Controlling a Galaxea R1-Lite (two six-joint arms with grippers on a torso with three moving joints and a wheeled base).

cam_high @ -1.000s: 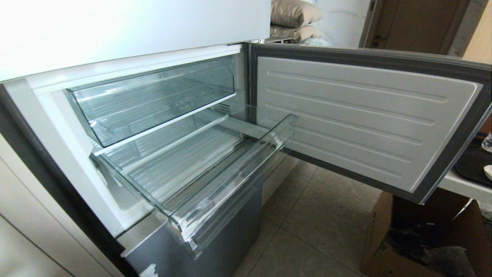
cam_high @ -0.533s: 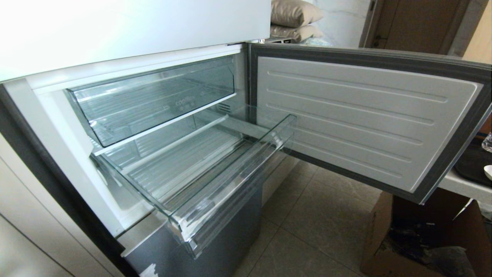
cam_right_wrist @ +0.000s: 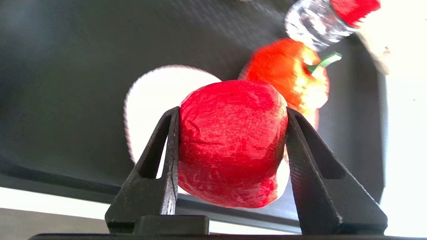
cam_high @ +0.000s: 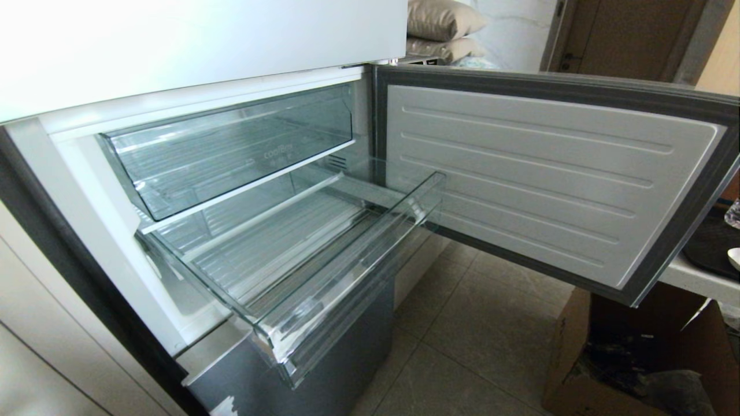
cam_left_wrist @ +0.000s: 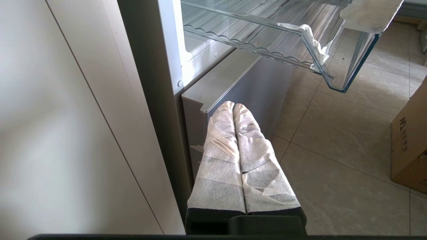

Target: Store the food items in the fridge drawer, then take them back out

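My right gripper (cam_right_wrist: 232,110) shows only in the right wrist view, shut on a wrinkled red round fruit (cam_right_wrist: 230,143), one finger on each side of it. It hangs over a white plate (cam_right_wrist: 153,96) on a black tray (cam_right_wrist: 66,100). An orange pepper (cam_right_wrist: 280,73) with a green stem lies just beyond the fruit. The fridge drawer (cam_high: 347,277), wide, shallow and clear, is pulled out and holds nothing; white tape marks its front corner (cam_left_wrist: 317,46). My left gripper (cam_left_wrist: 234,106), wrapped in white tape, is shut and parked low by the fridge base.
The fridge door (cam_high: 549,179) stands swung open to the right. A deeper clear drawer (cam_high: 231,150) with faint lettering sits above the shallow one. A cardboard box (cam_high: 636,358) stands on the tiled floor at lower right. A clear bottle (cam_right_wrist: 317,23) with a red cap lies on the tray.
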